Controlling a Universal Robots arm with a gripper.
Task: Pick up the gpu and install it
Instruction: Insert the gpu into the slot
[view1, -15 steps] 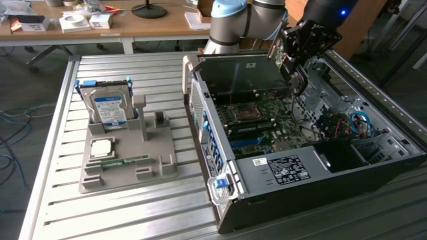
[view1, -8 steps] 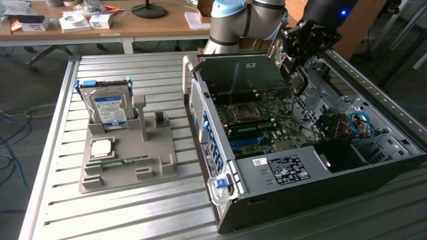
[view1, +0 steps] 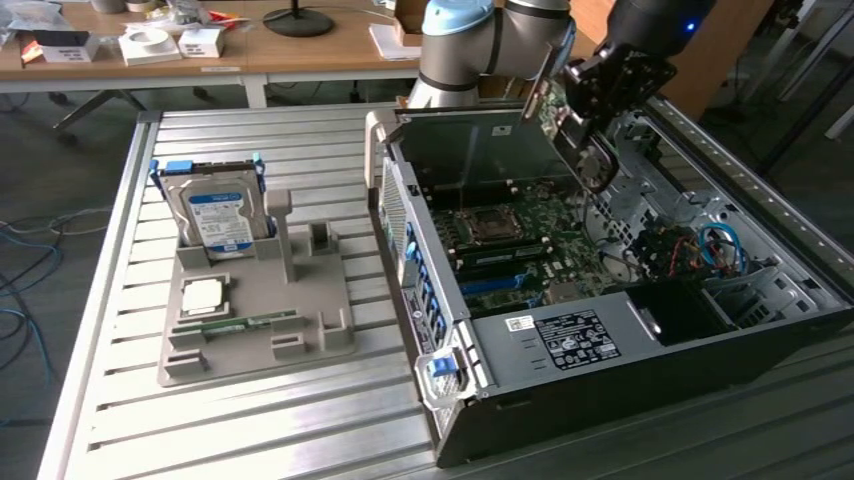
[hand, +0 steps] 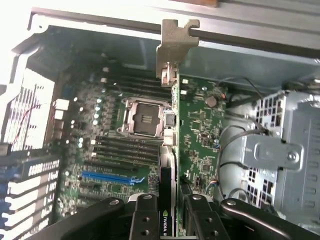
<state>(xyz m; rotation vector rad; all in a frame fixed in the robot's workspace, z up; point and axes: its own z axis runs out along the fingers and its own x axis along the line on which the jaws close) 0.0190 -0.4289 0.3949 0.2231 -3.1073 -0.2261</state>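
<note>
Clamped jaws grip the gpu (hand: 166, 195) edge-on between them, its metal bracket (hand: 175, 45) at the far end. The card hangs above the motherboard (hand: 200, 130) inside the open computer case (view1: 561, 345). Installation looks under way but unseated; seating likely calls for squaring its edge to a slot.

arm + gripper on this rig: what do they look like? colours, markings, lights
Arm: silver-grey tubular links with light blue joint caps. Gripper: black and blocky, with a small blue light lit on the black wrist section. In the wrist view its fingers are black linked bars with round bolt heads.
</note>
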